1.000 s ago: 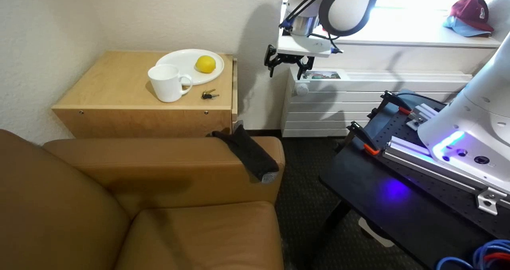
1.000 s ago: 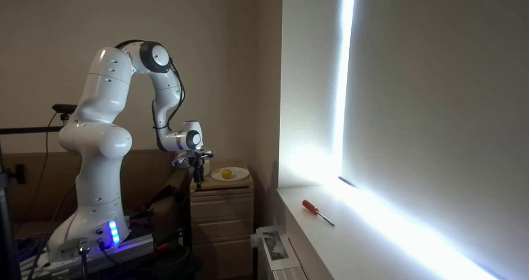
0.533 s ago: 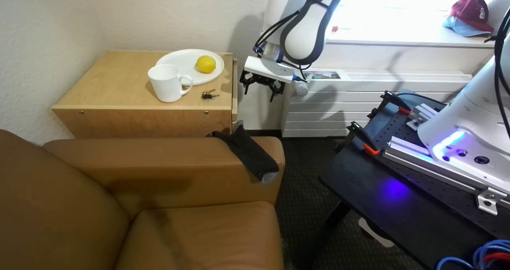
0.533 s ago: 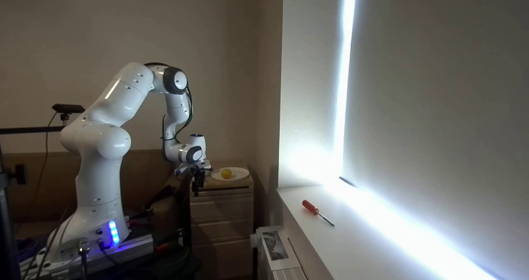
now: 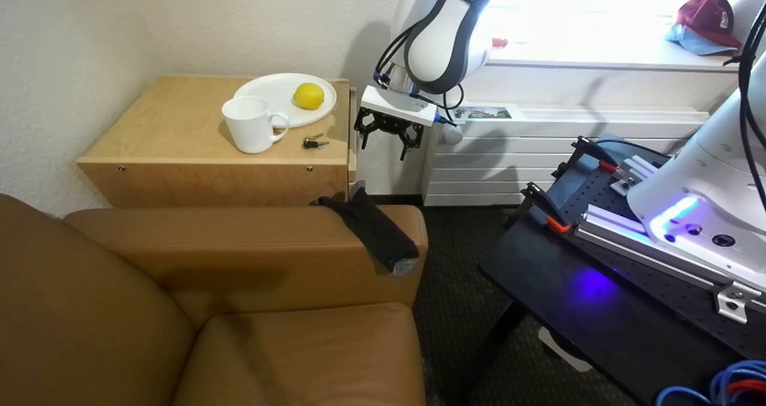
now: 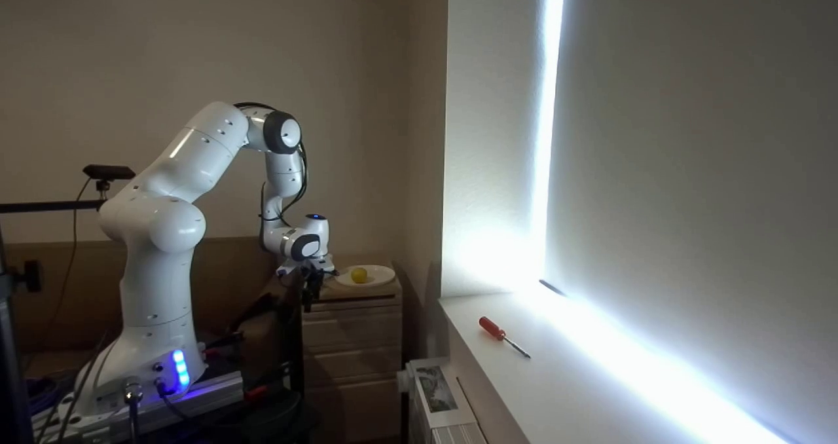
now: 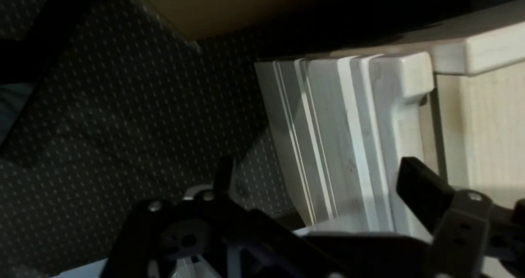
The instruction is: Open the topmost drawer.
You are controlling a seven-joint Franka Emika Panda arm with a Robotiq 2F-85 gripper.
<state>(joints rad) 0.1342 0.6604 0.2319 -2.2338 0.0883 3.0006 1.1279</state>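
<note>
- The gripper (image 5: 383,152) points downward, its fingers (image 7: 424,187) spread well apart, with nothing grasped between them.
- The topmost drawer (image 7: 383,118) is just beside the gripper: in the wrist view its front runs between the two fingers, one seen against its upper edge, the other against the dark carpet (image 7: 164,118). Whether either touches the wood cannot be told.
- In both exterior views the gripper looks to be just off the front of the nightstand (image 5: 221,184), about level with that drawer.
- As for progress, the drawer appears closed, with no inside showing below the top board (image 7: 488,146); the approach seems nearly made, while getting a hold and pulling outward are both left to do.
- Farther off, on the nightstand, sit a mug (image 5: 244,127), a plate (image 5: 272,91) with a lemon (image 5: 309,96) on it, and some keys (image 5: 312,144); a dark sock (image 5: 377,235) lies over one arm of the sofa (image 5: 233,232).
</note>
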